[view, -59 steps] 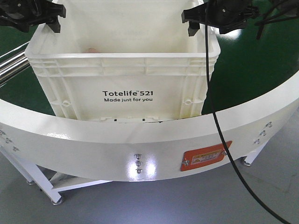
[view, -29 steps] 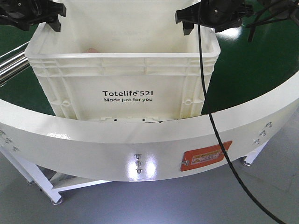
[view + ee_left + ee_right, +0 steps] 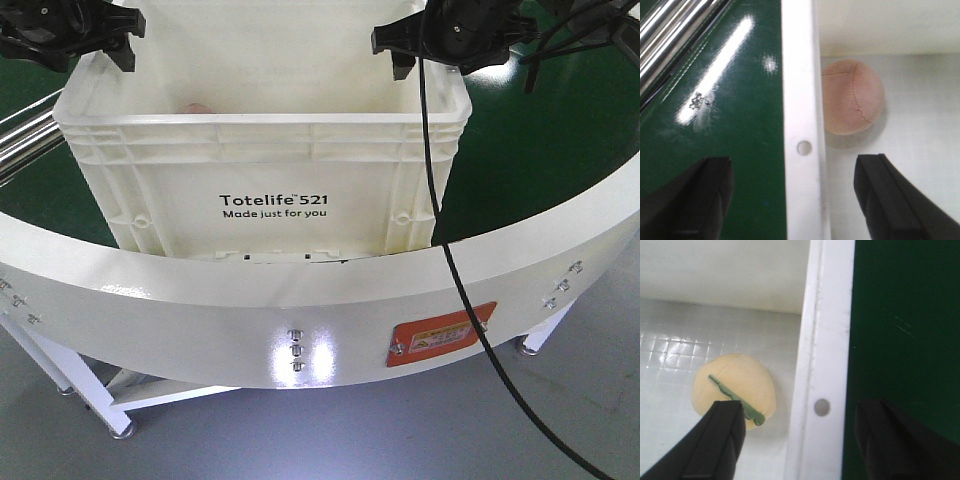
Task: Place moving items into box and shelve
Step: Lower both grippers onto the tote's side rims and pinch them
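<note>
- Front view: the white box (image 3: 270,190), printed "Totelife 521 Made just for you", is seen standing on the green tabletop (image 3: 540,150), just behind the curved white table edge (image 3: 300,300).
- Front view: the L gripper (image 3: 100,45) is held over the box's left wall and the R gripper (image 3: 432,55) over its right wall, both short of the far end of the box.
- Front view: a small pinkish patch is glimpsed over the near rim at the left, prob. the pink ball (image 3: 195,106); too little is shown to be sure.
- Front view: a black cable (image 3: 450,250) is hung from the R arm, down across the table edge, next to an orange label (image 3: 440,335).
- L wrist view: the L gripper (image 3: 100,45) is spread wide, nothing gripped; 1 finger is over the tabletop, 1 is inside the box, w/ the rim between them.
- L wrist view: the pink ball is seen on the box floor, against the left wall, near a corner.
- L wrist view: metal rails (image 3: 670,35) are seen at the top left.
- R wrist view: the R gripper (image 3: 802,420) is likewise spread and empty, astride the right rim.
- R wrist view: the yellow ball (image 3: 732,390), w/ its green stitched stripe, is seen on the box floor close to the right wall, partly hidden by the inner finger (image 3: 715,440); whether they touch cannot be told.
</note>
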Robot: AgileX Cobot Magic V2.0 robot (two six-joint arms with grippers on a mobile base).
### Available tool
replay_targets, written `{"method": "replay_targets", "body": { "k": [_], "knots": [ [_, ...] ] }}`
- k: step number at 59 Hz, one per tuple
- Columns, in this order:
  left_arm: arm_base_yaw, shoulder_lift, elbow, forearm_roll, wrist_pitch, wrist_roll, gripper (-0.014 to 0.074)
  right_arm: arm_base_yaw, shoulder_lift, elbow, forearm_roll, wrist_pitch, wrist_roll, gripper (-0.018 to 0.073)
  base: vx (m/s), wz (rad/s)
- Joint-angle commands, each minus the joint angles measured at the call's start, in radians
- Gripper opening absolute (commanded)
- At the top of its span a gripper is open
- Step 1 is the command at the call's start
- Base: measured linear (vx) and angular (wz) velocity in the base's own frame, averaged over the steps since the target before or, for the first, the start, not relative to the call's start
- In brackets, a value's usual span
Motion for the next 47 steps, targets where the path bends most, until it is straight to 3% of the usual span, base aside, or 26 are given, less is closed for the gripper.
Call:
{"method": "replay_targets", "body": {
  "k": [1, 22, 30, 47],
  "knots": [
    [-0.003, -0.055, -0.035, -0.028, -0.033, 0.023, 0.0593, -0.007, -0.052, -0.034, -0.028, -0.039, 0.006, 0.0482, 0.0, 0.0],
    [-0.003, -0.055, -0.035, -0.03, -0.032, 0.03, 0.0568, -0.007, -0.049, -0.034, -0.029, -0.033, 0.006, 0.045, 0.0, 0.0],
    [-0.003, -0.055, -0.035, -0.03, -0.027, 0.032, 0.0487, -0.007, -0.049, -0.034, -0.029, -0.033, 0.006, 0.0398, 0.0, 0.0],
    [-0.003, -0.055, -0.035, -0.03, -0.031, 0.033, 0.0223, -0.007, -0.049, -0.034, -0.028, -0.03, 0.006, 0.0206, 0.0, 0.0]
  ]
}}
